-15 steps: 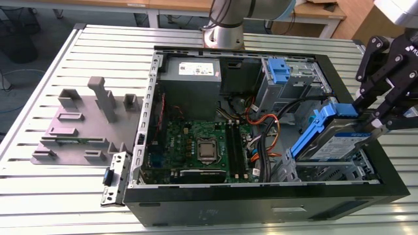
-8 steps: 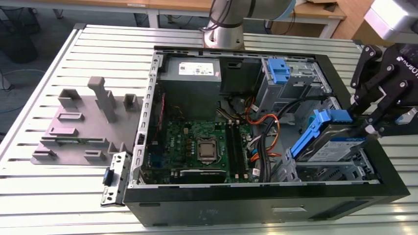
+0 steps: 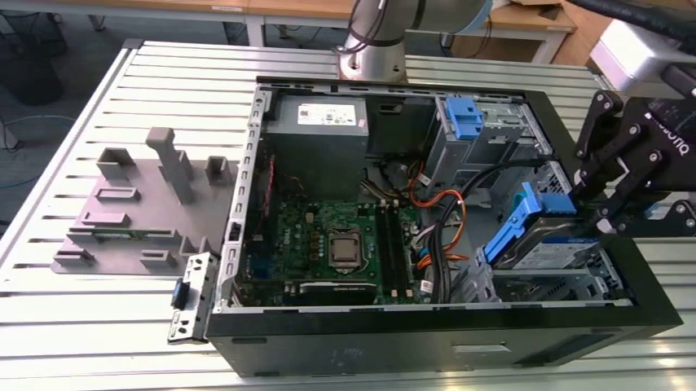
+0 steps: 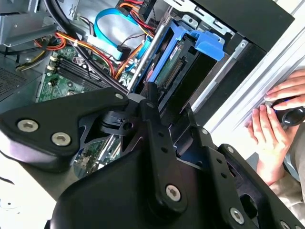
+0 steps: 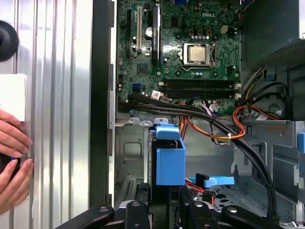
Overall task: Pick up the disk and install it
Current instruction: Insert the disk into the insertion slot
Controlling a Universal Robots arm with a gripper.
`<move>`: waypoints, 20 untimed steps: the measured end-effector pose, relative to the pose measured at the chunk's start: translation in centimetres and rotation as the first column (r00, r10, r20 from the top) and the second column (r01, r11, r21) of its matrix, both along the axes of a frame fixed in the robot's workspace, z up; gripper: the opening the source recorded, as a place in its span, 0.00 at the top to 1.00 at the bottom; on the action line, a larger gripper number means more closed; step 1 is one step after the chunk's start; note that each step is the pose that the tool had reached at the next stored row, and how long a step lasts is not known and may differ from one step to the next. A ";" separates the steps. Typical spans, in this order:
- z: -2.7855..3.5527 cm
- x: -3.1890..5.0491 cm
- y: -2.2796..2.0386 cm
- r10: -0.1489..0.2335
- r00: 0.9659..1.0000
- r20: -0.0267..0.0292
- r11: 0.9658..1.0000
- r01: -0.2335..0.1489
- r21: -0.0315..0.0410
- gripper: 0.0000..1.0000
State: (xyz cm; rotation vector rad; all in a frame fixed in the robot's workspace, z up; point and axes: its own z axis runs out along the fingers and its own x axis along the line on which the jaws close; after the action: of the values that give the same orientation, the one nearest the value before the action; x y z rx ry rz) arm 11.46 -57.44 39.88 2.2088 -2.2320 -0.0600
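The gripper (image 3: pixel 596 218) hangs over the open computer case (image 3: pixel 435 350), at the drive cage (image 3: pixel 566 289) on the exterior view's right. Its fingers (image 4: pixel 151 112) are clamped on the disk (image 3: pixel 549 248), 1 on each side of it in the first wrist view. The disk sits tilted, with its lower end in the mouth of the cage and its upper end raised. 1 blue side rail (image 3: pixel 511 228) faces the motherboard (image 3: pixel 326 236), and orange and black cables (image 5: pixel 224 129) run just beside it. The grey slotted tray (image 3: pixel 130 212) lies on the table (image 3: pixel 87 309), well apart at the exterior view's left. In both wrist views a person's hand (image 4: pixel 271 124) (image 5: pixel 13 157) rests on the table beside the case.
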 end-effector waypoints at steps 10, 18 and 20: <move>-1.30 0.00 -0.08 0.000 1.000 0.000 1.000 0.000 0.000 0.65; -2.39 0.00 -0.08 0.000 1.000 0.000 1.000 0.000 0.000 0.65; -2.73 0.00 -0.08 0.000 1.000 0.000 1.000 0.000 0.000 0.65</move>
State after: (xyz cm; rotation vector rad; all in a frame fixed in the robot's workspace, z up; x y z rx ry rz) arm 11.47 -57.52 37.15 2.2088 -2.2319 -0.0599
